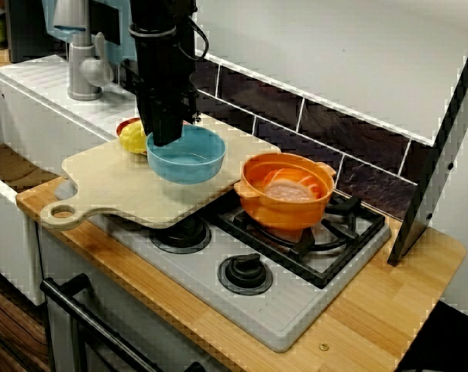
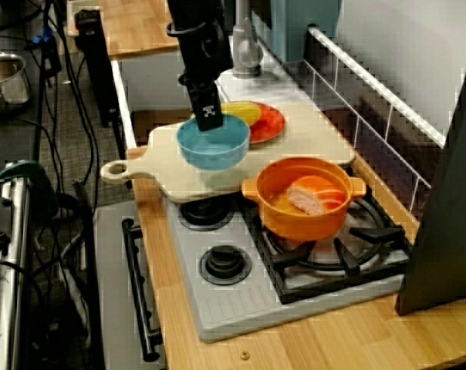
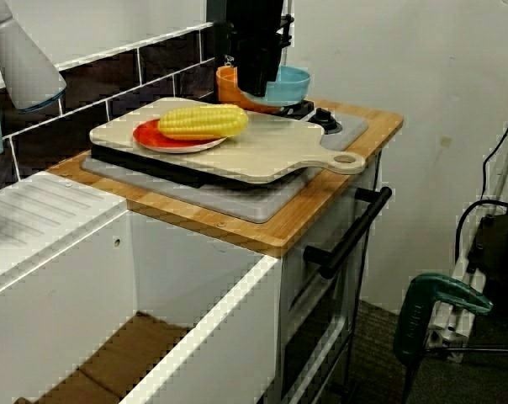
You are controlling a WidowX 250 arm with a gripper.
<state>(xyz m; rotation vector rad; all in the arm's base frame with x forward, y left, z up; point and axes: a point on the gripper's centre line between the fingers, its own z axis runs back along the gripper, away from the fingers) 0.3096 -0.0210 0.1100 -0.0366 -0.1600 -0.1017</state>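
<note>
My black gripper (image 1: 165, 138) reaches down onto the far left rim of a blue bowl (image 1: 189, 155) and is shut on it. The view from the front shows the bowl over the wooden cutting board (image 1: 114, 182); I cannot tell whether it rests on the board or hangs just above it. The high view from the stove's end shows the gripper (image 2: 210, 117) on the bowl (image 2: 216, 146) at the board's stove-side edge. Behind the bowl a yellow corn cob (image 2: 244, 114) lies on a red plate (image 2: 271, 123). In the low view from the sink side, the arm hides most of the bowl (image 3: 289, 82).
An orange pot (image 1: 284, 198) with orange and pink pieces inside stands on the back burner grate, close to the bowl's right. The board overhangs the grey stove (image 1: 296, 298). A faucet (image 1: 83, 70) and sink are at the left, and a black panel (image 1: 435, 155) leans at the right.
</note>
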